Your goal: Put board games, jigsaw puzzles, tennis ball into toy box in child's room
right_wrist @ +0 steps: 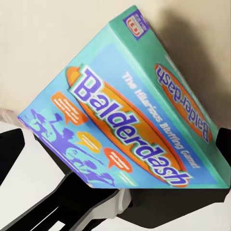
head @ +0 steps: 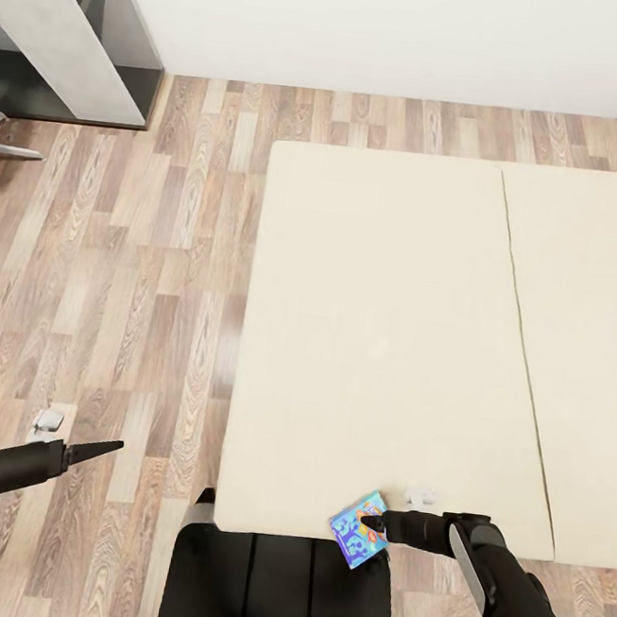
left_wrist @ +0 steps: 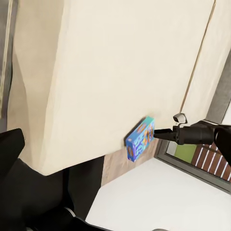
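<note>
A small blue board game (head: pixel 353 532) with purple "Balderdash" lettering (right_wrist: pixel 130 110) hangs tilted at the near edge of the beige bed (head: pixel 375 306). My right gripper (head: pixel 376 523) is shut on one end of the box. From the left wrist view, the box (left_wrist: pixel 140 138) hangs just off the bed's edge on the right gripper (left_wrist: pixel 159 135). Out over the wood floor to the left of the bed, my left gripper (head: pixel 113 446) is open and holds nothing. The rest of the bed cover is bare.
A grey and dark shelf unit (head: pixel 72 27) stands against the white wall at the far left. Metal chair legs (head: pixel 2 151) poke in at the left edge. The small white object (head: pixel 48 421) near the left gripper is part of my left arm. My black base (head: pixel 279 590) abuts the bed.
</note>
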Controlling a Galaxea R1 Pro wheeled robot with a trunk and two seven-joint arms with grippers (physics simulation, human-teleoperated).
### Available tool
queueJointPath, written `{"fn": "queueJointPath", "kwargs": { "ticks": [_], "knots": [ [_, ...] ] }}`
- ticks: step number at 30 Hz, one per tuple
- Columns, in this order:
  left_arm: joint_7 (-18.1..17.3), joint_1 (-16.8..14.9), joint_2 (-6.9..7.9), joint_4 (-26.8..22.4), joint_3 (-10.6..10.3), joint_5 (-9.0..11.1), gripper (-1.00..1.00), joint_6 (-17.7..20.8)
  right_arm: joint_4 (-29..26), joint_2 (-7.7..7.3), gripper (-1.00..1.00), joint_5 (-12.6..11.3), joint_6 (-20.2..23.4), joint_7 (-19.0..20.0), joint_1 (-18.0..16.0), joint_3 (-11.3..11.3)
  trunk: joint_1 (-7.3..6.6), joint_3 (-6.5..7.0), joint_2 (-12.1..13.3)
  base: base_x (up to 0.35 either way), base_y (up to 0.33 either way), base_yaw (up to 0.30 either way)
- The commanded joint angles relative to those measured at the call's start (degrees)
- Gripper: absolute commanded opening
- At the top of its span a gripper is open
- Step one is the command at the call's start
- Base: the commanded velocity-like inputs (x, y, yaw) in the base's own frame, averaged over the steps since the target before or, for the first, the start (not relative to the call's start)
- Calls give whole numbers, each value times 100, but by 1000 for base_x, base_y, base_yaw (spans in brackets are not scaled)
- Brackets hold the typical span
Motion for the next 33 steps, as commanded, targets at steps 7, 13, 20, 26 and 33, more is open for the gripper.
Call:
{"fn": "queueJointPath", "kwargs": {
  "ticks": [7,13,20,26,33],
  "knots": [
    [-17,-2,-2,0,-7,6,100,60,-7,-9,100,-46,43,-10,0,6,3,-6,-9,0,23,0],
    [-17,0,-3,0,-4,6,100,60,-7,-10,100,-48,46,-10,0,6,3,-6,-9,0,1,0],
    [-17,0,-3,0,-2,6,100,60,-7,-8,100,-46,46,-10,0,6,3,-6,-9,0,0,0],
    [-17,-2,-1,0,-2,6,100,60,-6,-9,100,-48,46,-10,0,6,3,-6,-9,0,0,0],
    [-17,-2,0,0,-2,6,100,60,-7,-9,100,-48,46,-10,0,6,3,-6,-9,0,78,0]
  ]
}}
